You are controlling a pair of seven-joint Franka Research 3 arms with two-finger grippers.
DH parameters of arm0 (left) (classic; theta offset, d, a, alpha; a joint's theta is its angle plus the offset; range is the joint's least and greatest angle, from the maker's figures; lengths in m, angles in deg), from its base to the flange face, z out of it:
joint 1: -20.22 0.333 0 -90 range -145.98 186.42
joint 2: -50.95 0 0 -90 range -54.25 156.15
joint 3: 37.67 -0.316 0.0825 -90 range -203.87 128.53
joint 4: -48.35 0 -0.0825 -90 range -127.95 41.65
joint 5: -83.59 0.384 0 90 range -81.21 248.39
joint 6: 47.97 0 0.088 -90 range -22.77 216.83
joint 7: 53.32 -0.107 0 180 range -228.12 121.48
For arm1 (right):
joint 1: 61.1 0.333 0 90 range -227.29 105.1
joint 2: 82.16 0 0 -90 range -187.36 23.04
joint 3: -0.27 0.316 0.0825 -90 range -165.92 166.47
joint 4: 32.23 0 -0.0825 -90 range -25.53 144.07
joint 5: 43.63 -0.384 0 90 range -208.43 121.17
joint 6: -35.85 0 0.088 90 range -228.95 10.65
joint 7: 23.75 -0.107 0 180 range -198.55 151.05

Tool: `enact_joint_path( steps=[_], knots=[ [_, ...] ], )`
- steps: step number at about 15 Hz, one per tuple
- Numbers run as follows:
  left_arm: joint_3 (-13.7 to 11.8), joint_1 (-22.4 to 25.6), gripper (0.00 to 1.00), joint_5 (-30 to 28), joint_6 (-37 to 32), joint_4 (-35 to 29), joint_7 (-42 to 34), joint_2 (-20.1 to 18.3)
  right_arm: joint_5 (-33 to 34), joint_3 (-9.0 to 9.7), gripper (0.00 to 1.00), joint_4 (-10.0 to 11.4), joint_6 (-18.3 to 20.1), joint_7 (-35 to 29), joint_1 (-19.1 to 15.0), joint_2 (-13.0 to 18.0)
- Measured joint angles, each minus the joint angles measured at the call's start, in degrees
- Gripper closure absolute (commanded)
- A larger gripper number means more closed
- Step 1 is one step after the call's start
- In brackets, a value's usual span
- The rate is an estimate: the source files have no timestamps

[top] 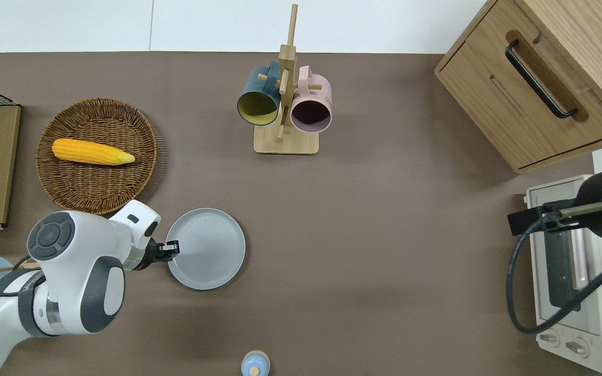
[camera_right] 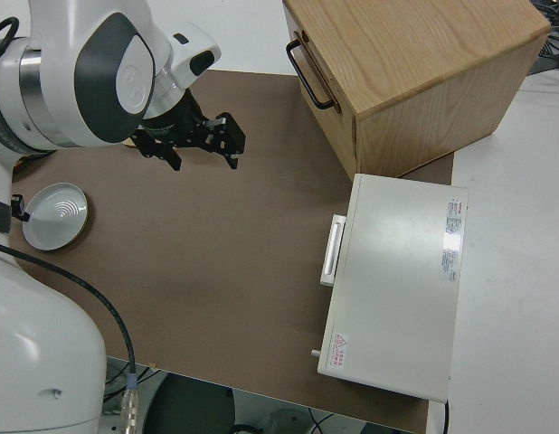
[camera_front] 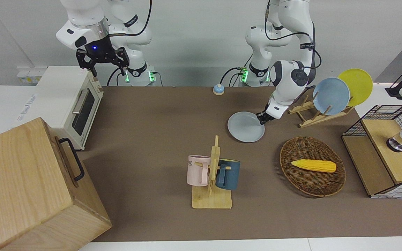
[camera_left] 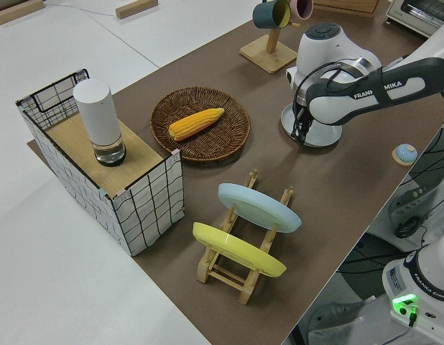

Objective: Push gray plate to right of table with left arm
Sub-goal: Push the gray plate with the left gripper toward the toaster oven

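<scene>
Fingers (top: 173, 245) of the left gripper (top: 170, 248), seemingly pinched together, press the gray plate (top: 207, 256) rim, bare table (top: 384, 235) stretching toward the toaster oven (top: 567, 271); right arm parked.

2 white jointed arms (camera_front: 293, 75), black cables, black claws.

The left arm (top: 71, 271) reaches low toward the table's middle, wrist bent down, its gripper (top: 171, 247) at table height with fingers close together. The right arm (camera_front: 82, 28) is parked, its gripper (camera_front: 102, 60) spread wide.
</scene>
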Motion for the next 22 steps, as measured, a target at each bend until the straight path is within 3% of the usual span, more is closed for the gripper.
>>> enact_joint_path(
  steps=[7,14,22],
  knots=[
    [1.12,-3.22,1.00,-4.50,0.54,0.01,1.25,0.08,0.00,0.00,0.005,0.00,0.00,0.00,0.00,0.00],
    [2.06,-13.07,1.00,-5.91,7.85,0.46,13.97,2.11,0.00,0.00,0.005,0.00,0.00,0.00,0.00,0.00],
    [9.83,-15.28,1.00,-7.87,13.53,3.49,24.23,5.87,0.00,0.00,0.005,0.00,0.00,0.00,0.00,0.00]
  ],
)
